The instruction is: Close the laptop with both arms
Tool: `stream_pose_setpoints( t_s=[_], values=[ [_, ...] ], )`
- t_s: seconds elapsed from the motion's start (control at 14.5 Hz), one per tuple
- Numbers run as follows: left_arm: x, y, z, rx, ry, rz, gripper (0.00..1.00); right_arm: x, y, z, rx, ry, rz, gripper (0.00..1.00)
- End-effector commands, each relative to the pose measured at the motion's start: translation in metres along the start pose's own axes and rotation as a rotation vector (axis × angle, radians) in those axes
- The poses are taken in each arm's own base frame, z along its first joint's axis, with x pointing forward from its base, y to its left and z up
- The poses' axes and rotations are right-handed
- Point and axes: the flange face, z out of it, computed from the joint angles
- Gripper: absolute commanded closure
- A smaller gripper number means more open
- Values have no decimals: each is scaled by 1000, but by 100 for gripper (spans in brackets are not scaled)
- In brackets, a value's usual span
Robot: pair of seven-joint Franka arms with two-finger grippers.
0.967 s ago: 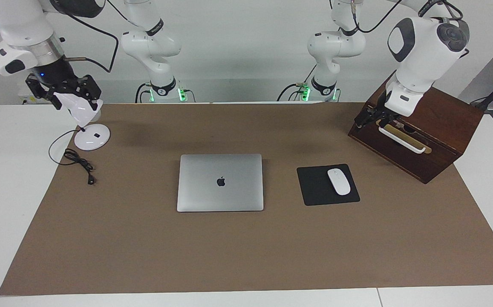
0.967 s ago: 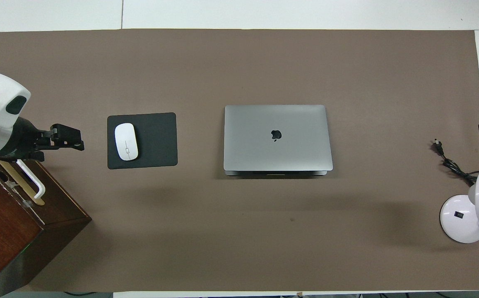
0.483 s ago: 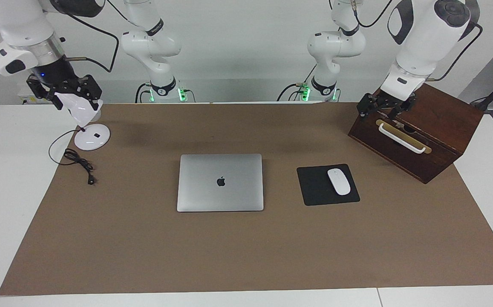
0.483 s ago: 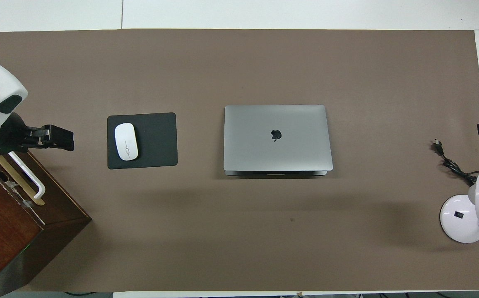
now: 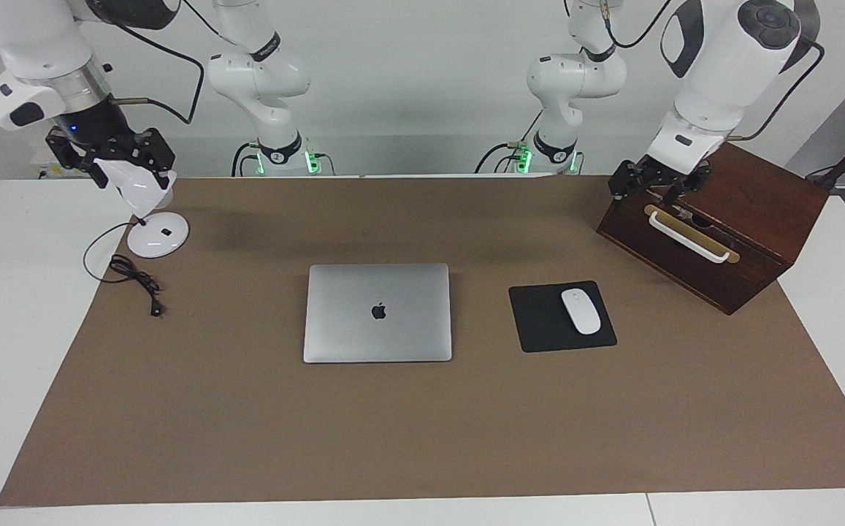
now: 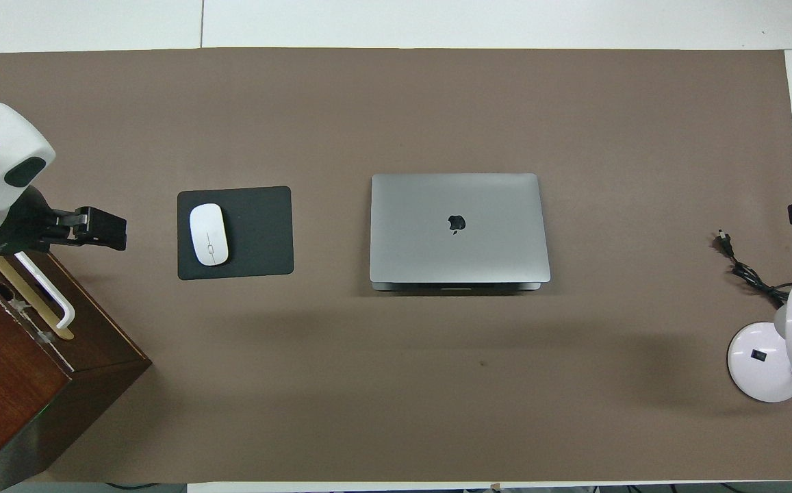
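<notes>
Laptop (image 5: 377, 313) lies lid-down at mid-bench, so closing looks complete; my left end effector (image 5: 654, 183) hangs empty, fully open, over the wooden box (image 5: 714, 226), right end effector (image 5: 112, 157) over the lamp (image 5: 148, 212), grip undetermined.

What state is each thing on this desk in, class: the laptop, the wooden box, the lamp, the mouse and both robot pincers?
Thin silver-grey metal laptop: lid shut, lying flat.
Dark brown wooden box with white handle: closed.
Small white desk lamp: unlit, black cable unplugged.
White oval mouse: lying on the black square mouse pad.
Left pincer: over the box, holding nothing.
Right pincer: at the lamp's head; contact unclear.
</notes>
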Motion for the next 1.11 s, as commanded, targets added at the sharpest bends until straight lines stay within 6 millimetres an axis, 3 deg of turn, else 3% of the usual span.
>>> stream_pose_setpoints(
  t_s=[0.0, 1.04],
  values=[
    [7, -6, -9, 9, 33, 8, 0, -3, -2, -1, 21, -3, 19, 0],
    [24, -3, 0, -10, 28, -4, 0, -3, -11, -2, 63, 2, 68, 0]
  ],
)
